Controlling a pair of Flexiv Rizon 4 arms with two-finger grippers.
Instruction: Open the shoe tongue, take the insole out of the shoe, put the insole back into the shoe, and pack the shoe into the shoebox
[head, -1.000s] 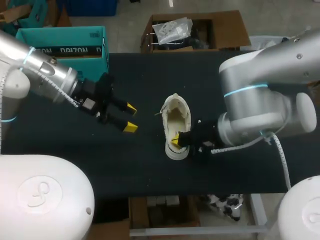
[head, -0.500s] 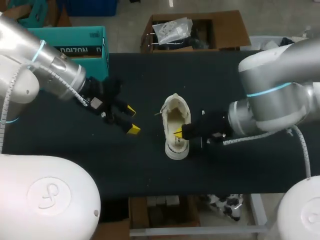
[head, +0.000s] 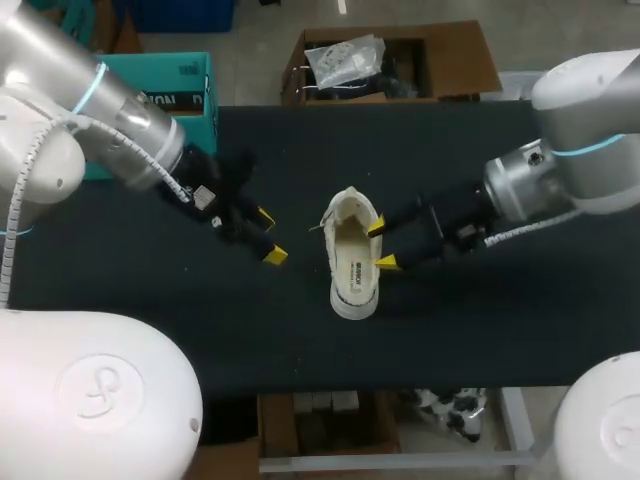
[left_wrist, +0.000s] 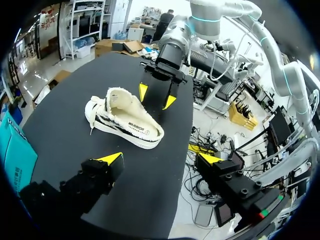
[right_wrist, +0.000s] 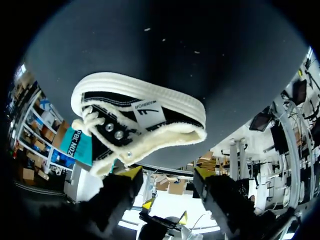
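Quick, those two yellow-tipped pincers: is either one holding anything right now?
Left pincer: open, empty, apart from the shoe.
Right pincer: open, empty, at the shoe's side.

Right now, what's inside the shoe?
A pale insole with a dark label lies inside the shoe. Its far end is hidden under the fluffy upper.

One worktop (head: 470, 340), rectangular, covered in matt black from edge to edge; its long sides run across the head view. Surface: flat and uniform, with a few pale specks (right_wrist: 147, 29) showing in the right wrist view. Finish: a faint grey sheen toward the far end in the left wrist view. Frame: pale rail (head: 400, 462) under the near edge. Lighting: diffuse, with soft-edged shadows on the cover.
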